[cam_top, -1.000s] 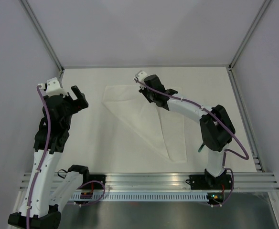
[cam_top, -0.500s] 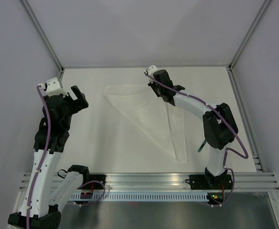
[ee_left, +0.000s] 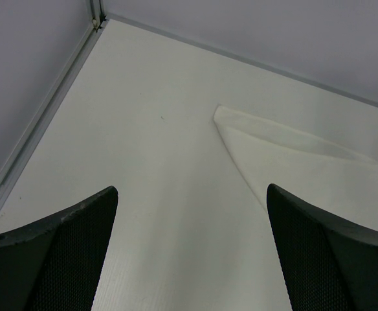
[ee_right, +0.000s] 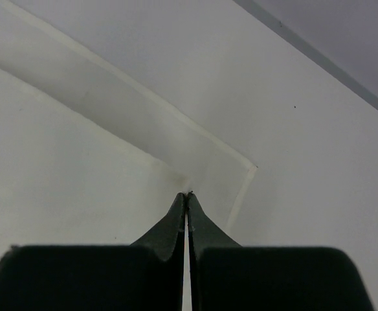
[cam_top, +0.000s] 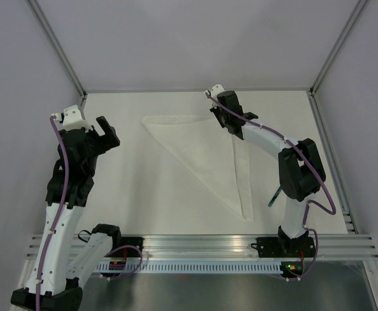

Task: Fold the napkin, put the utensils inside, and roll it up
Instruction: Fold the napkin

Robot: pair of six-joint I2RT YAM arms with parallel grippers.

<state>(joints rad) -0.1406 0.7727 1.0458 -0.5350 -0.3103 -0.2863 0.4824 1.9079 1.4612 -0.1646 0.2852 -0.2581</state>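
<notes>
The white napkin (cam_top: 199, 146) lies in the middle of the table, folded into a triangle with its long edge running from far left to near right. My right gripper (cam_top: 226, 124) is at its far right corner, shut on the corner of the upper layer (ee_right: 176, 178). That corner sits just short of the lower layer's corner (ee_right: 250, 170). My left gripper (cam_top: 107, 131) hangs open over the table left of the napkin (ee_left: 305, 162), with nothing between its fingers (ee_left: 79, 220). A thin teal utensil (cam_top: 274, 197) shows beside the right arm.
Grey walls with metal posts close the table (cam_top: 124, 188) at the back and on both sides. A metal rail (cam_top: 195, 243) runs along the near edge by the arm bases.
My right gripper has moved right and towards the back wall with the napkin's corner, laying the flap over into a triangle. The left arm has not moved.
</notes>
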